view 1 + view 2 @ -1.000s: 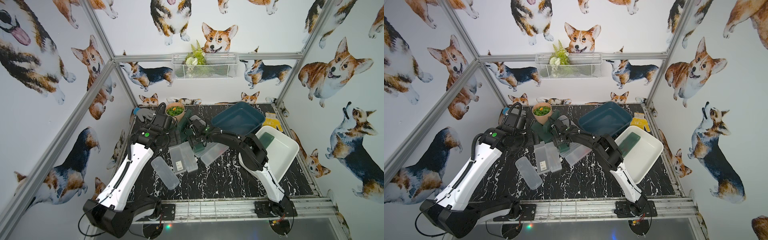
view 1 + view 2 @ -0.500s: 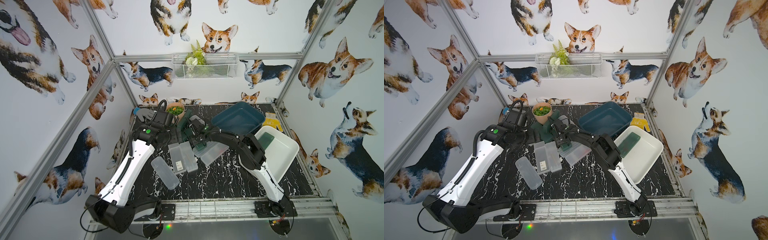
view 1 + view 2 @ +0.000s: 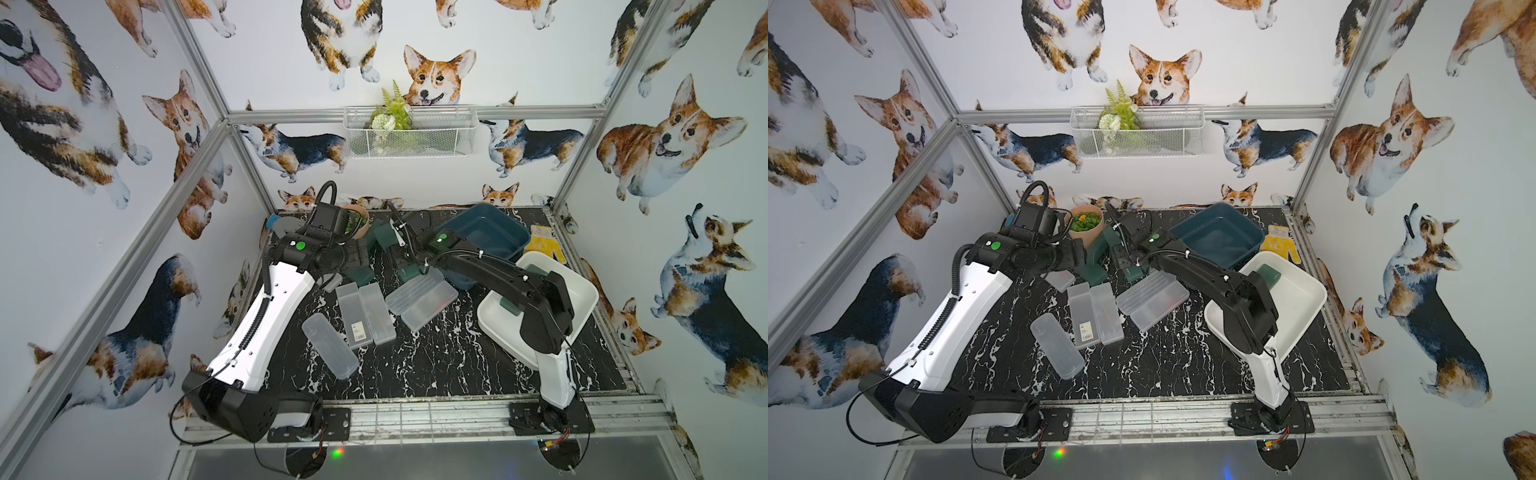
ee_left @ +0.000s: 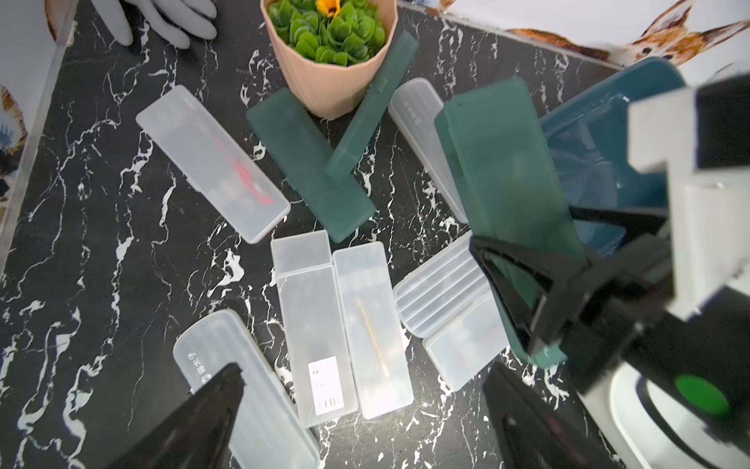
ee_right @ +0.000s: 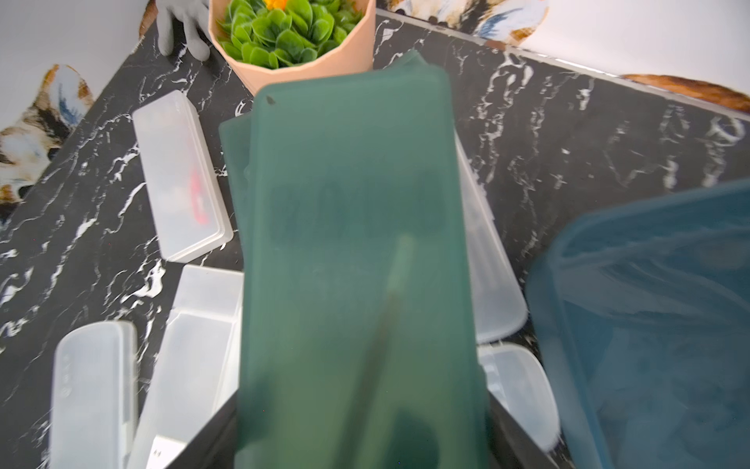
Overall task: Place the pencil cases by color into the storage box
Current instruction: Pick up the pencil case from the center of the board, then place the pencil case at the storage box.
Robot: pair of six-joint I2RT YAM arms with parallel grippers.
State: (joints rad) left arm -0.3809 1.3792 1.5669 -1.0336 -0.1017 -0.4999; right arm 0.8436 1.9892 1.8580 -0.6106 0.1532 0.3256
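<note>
Currently right gripper clamps green pencil case.

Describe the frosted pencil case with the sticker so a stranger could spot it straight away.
On the black marble table, look at the middle, where two frosted cases lie side by side. The sticker case is the one nearer the left arm. Unlike its plain neighbour, it carries a white barcode label.
</note>
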